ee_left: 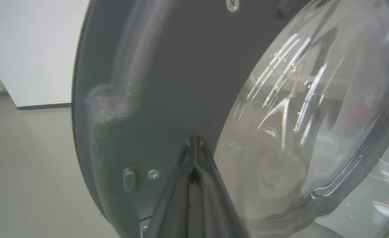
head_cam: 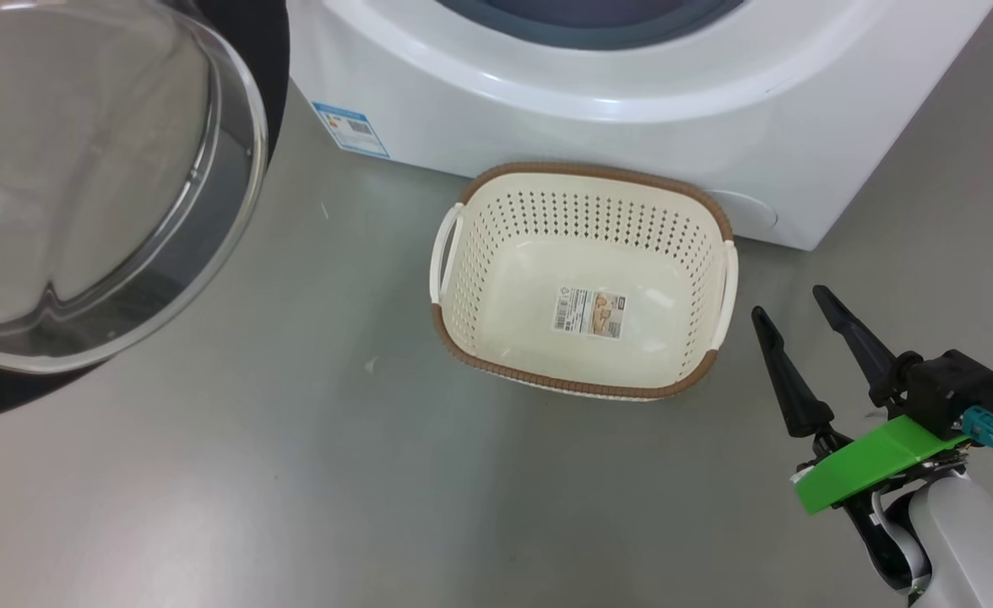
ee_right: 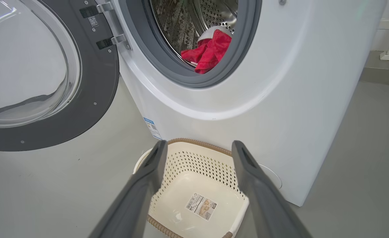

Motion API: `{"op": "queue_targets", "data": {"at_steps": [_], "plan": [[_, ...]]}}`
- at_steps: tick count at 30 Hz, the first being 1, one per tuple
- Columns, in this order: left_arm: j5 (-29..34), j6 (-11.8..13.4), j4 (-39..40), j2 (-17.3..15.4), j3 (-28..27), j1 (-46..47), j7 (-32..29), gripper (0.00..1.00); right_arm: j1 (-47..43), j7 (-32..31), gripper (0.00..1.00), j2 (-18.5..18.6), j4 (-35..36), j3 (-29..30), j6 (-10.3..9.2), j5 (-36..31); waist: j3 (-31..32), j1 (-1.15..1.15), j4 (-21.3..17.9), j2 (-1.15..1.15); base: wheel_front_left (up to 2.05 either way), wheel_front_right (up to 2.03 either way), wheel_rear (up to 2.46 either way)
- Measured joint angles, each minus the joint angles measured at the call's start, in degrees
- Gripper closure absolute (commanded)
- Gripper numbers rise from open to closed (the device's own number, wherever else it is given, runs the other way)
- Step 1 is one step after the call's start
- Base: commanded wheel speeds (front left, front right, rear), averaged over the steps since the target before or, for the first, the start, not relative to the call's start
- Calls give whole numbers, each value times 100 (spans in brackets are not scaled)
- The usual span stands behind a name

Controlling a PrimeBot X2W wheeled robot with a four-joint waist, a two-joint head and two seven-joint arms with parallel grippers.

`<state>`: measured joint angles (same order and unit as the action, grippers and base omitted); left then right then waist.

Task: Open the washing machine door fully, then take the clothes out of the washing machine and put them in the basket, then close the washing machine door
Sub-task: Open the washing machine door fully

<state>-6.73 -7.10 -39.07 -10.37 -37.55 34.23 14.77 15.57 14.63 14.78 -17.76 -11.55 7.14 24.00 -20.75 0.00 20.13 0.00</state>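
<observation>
The left end effector (ee_left: pixel 194 147), pressed together, sits against the washing machine door (head_cam: pixel 100 194); it might slip off. The red clothes (ee_right: pixel 211 53) in the drum could drop past the empty basket (head_cam: pixel 581 173). The right end effector (head_cam: pixel 788 302) is spread wide beside it.

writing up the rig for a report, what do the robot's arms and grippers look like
The right gripper has two long, dark, tapering jaws on a black block, with a bright green plate behind it, a teal plug at the side and a glossy white forearm. The left gripper has the same dark pointed jaws.
</observation>
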Motion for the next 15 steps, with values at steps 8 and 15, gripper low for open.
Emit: {"op": "queue_targets", "data": {"at_steps": [8,15], "plan": [[15,-5,379,127,246,-530,0,100,-16,0,0,-91,-36,-15,0,2,314,0,-49,0,0,0,0],[-201,-7,931,357,658,-1143,-3,68,-115,0,0,-192,-64,-15,0,11,577,0,-123,0,0,0,0]]}}
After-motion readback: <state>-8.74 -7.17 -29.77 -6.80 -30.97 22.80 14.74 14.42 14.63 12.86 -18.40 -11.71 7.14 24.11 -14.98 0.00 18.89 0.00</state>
